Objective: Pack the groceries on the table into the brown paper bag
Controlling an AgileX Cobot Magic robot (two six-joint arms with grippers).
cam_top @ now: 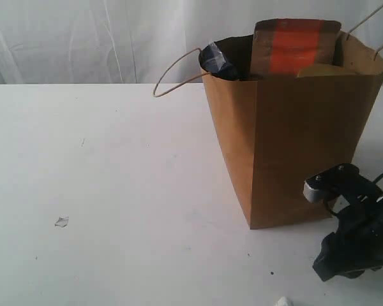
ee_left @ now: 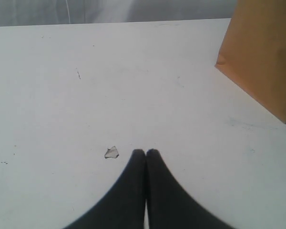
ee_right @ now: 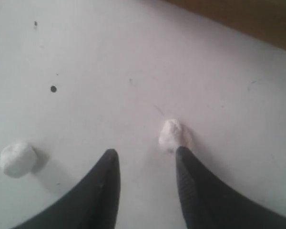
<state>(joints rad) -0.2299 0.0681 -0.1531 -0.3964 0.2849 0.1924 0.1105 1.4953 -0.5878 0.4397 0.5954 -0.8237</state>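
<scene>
The brown paper bag [cam_top: 300,146] stands upright on the white table [cam_top: 115,191], right of the middle. A brown pouch with an orange label [cam_top: 297,44] sticks out of its top. Beside it are a dark blue-ended packet [cam_top: 218,60] at the rim and a tan lid [cam_top: 325,71]. Two small white grocery items lie on the visible tabletop. My right gripper [ee_right: 147,155] is open low over the table, in front of the bag's right corner, with nothing between its fingers. My left gripper [ee_left: 146,152] is shut and empty above bare table; the bag [ee_left: 262,52] shows at the edge of its view.
A small white grocery item lies just past one right fingertip, and a second one [ee_right: 17,159] lies off to the side. A tiny clear flake [ee_left: 111,152] lies by the left fingertips, also visible in the exterior view [cam_top: 62,222]. White curtains hang behind the table.
</scene>
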